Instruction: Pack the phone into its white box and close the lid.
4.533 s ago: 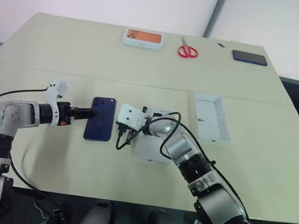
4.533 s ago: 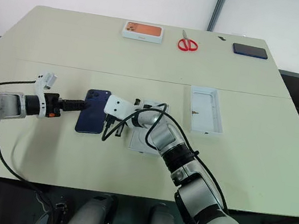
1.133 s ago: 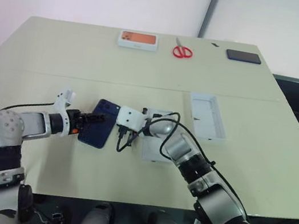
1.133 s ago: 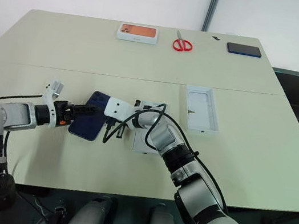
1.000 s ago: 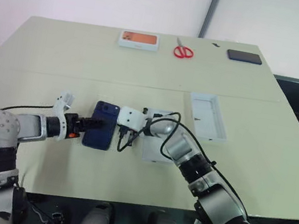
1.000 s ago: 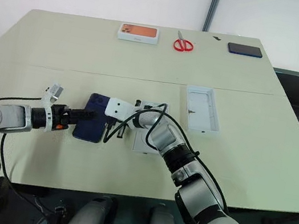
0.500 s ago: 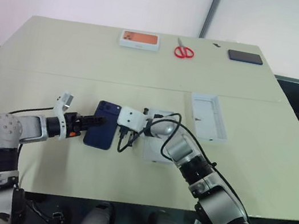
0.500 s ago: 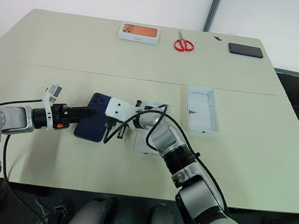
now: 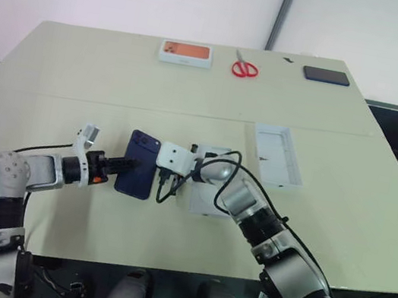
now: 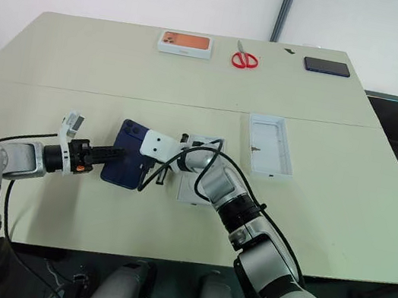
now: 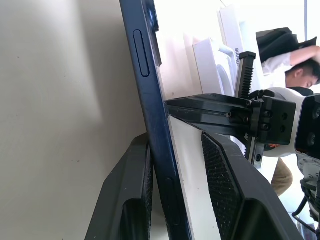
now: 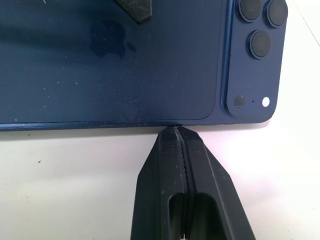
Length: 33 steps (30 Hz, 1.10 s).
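Narrowing since before, left tool (image 11: 172,200) straddles the phone's (image 9: 137,175) edge, ungripped; right tool (image 12: 184,150) closed.

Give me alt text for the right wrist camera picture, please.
The right gripper, its black fingers shut, touches its tip to the long edge of the dark blue phone. The phone lies back up on the beige table, its camera cluster at one corner.

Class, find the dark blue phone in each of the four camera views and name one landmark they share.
Left eye view: phone lying left of centre, between both grippers.
Right eye view: phone at the same spot.
Left wrist view: phone edge-on, between the left gripper's fingers.
Right wrist view: phone's back beyond the shut right gripper.
Shared landmark: its long edge.
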{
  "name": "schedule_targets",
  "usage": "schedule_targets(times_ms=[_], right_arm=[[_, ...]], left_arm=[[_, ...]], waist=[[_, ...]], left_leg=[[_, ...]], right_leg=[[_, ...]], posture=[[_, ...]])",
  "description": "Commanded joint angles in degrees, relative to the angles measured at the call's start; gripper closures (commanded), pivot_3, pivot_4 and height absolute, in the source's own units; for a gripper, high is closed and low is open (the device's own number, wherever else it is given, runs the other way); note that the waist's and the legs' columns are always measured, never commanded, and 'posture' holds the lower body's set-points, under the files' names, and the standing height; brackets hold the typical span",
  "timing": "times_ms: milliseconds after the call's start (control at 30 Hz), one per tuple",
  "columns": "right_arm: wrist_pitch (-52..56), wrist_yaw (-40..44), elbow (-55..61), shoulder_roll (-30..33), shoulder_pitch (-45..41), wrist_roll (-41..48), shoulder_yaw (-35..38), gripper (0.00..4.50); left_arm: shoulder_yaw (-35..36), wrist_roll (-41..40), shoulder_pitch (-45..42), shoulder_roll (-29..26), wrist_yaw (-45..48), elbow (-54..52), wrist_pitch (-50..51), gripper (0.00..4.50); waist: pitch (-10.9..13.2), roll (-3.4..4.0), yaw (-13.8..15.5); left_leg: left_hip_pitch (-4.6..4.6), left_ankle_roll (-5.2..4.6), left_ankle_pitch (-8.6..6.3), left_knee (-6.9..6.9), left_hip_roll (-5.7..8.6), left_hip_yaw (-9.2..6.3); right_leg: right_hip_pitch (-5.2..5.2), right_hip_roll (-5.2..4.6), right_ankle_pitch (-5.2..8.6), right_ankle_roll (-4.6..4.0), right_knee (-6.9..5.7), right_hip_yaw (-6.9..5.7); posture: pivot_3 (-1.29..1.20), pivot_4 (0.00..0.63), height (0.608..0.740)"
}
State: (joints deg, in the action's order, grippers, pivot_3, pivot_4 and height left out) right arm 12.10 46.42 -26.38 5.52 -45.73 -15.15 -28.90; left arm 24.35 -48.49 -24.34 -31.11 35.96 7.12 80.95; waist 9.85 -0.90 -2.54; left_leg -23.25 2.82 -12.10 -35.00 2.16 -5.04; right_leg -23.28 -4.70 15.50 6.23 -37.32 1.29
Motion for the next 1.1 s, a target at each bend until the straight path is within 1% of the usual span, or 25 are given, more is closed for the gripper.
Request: schedule_targets(times_ms=[33,133,333,433,500,633,867,933,1100], right_arm=[[0.1,0.5,1.4,-0.1,0.6,-0.1,-0.6,4.5],[0.1,0.4,1.4,-0.1,0.6,-0.1,-0.6,4.5],[0.3,0.3,1.6,-0.1,0.7,0.0,-0.4,4.5],[0.3,0.2,1.7,-0.1,0.7,0.0,-0.4,4.5],[0.5,0.2,1.9,-0.1,0.7,0.0,-0.3,4.5],[0.5,0.2,2.1,0.1,1.0,-0.1,-0.4,4.5],[0.0,-0.4,1.3,-0.1,0.2,0.1,0.3,4.5],[0.3,-0.8,1.4,-0.2,-0.2,1.0,1.5,4.5],[0.7,0.1,3.9,0.8,0.7,5.4,5.7,4.5]], left_arm=[[1.5,-1.1,-0.9,-0.1,-0.3,0.7,-0.2,2.89],[-0.1,0.2,-1.7,0.5,-1.3,1.6,-1.1,2.89],[-0.1,-0.6,-3.9,1.9,-2.1,3.0,-0.6,2.89],[-0.3,-0.5,-4.2,2.3,-2.2,3.3,-0.4,3.73],[-0.6,-0.4,-4.2,2.3,-2.2,3.2,-0.5,4.45],[-1.9,0.6,-3.3,1.6,-2.0,3.3,-1.1,4.45],[0.0,0.3,-2.6,1.9,-2.9,3.3,-1.4,4.45],[3.4,-2.4,-3.1,3.0,-3.1,3.9,0.3,4.45],[3.3,-3.5,-0.6,2.6,-0.9,0.2,-2.1,4.45]], waist=[[0.0,0.0,0.0],[0.0,0.0,0.0],[0.0,-0.01,0.0],[0.0,-0.01,0.0],[0.0,-0.01,0.1],[0.0,-0.01,0.0],[0.0,-0.01,0.0],[0.0,-0.01,0.0],[0.0,-0.04,0.0]], left_leg=[[0.0,0.0,0.0,0.0,0.0,0.0],[0.0,0.0,0.0,0.0,0.0,0.0],[-0.02,0.0,0.0,0.0,0.01,-0.01],[-0.02,0.0,0.0,0.0,0.01,0.0],[-0.02,0.0,0.0,0.0,0.01,0.0],[-0.02,0.0,0.0,-0.01,0.01,0.0],[-0.02,0.0,0.0,-0.01,0.01,0.0],[-0.02,0.0,0.0,-0.01,0.01,-0.01],[-0.1,0.0,0.0,-0.01,0.0,-0.01]], right_leg=[[0.0,0.0,0.0,0.0,0.0,0.0],[-0.01,0.0,0.0,0.0,0.0,0.0],[-0.01,0.0,0.0,0.0,0.0,-0.01],[-0.02,0.0,0.0,0.0,0.0,0.0],[-0.02,0.0,0.0,0.0,0.0,0.0],[0.0,0.0,0.0,0.0,0.0,-0.01],[0.0,0.0,0.0,0.0,0.0,-0.01],[-0.01,0.0,0.0,0.0,0.0,-0.01],[-0.09,-0.01,0.0,0.0,0.01,-0.01]], posture=[[0.0,0.15,0.74],[0.0,0.15,0.74],[0.0,0.15,0.74],[0.0,0.15,0.74],[0.0,0.15,0.74],[0.0,0.15,0.74],[0.0,0.15,0.74],[0.0,0.15,0.74],[0.0,0.15,0.74]])
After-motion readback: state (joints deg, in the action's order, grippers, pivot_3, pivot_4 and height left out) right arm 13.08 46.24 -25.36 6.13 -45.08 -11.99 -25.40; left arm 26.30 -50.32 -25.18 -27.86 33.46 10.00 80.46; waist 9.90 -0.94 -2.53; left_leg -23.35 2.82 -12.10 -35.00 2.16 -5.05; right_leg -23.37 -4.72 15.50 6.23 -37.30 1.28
